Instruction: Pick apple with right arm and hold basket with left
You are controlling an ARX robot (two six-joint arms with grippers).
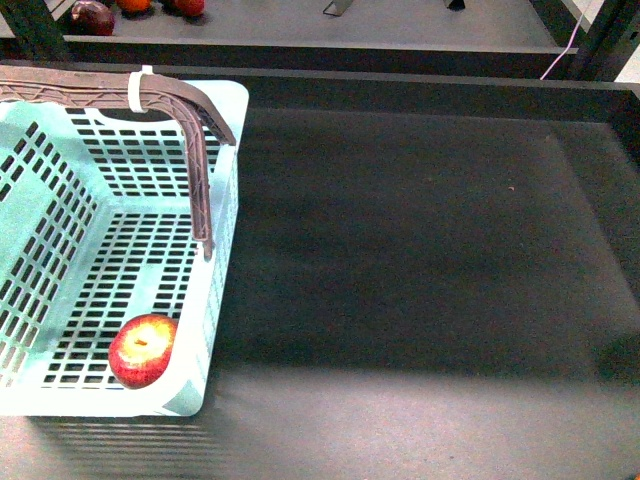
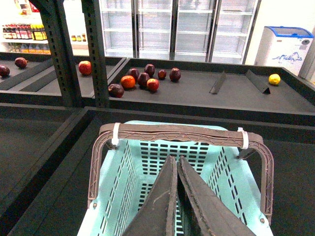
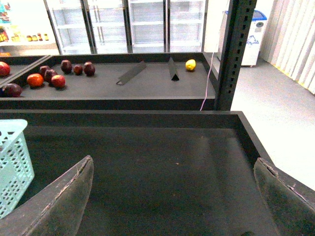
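apple [image 1: 142,350] inside basket [image 1: 225,200], clear of fingers

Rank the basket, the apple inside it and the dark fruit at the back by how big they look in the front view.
1. basket, by far the largest.
2. apple.
3. dark fruit, though it lies farther away and is cut off by the picture's edge, so this only holds for appearance.

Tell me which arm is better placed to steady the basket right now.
Left. Its gripper, fingers together, hangs over the basket just in front of the handle. The right gripper is wide open over bare mat, with only the basket's corner at its view's edge.
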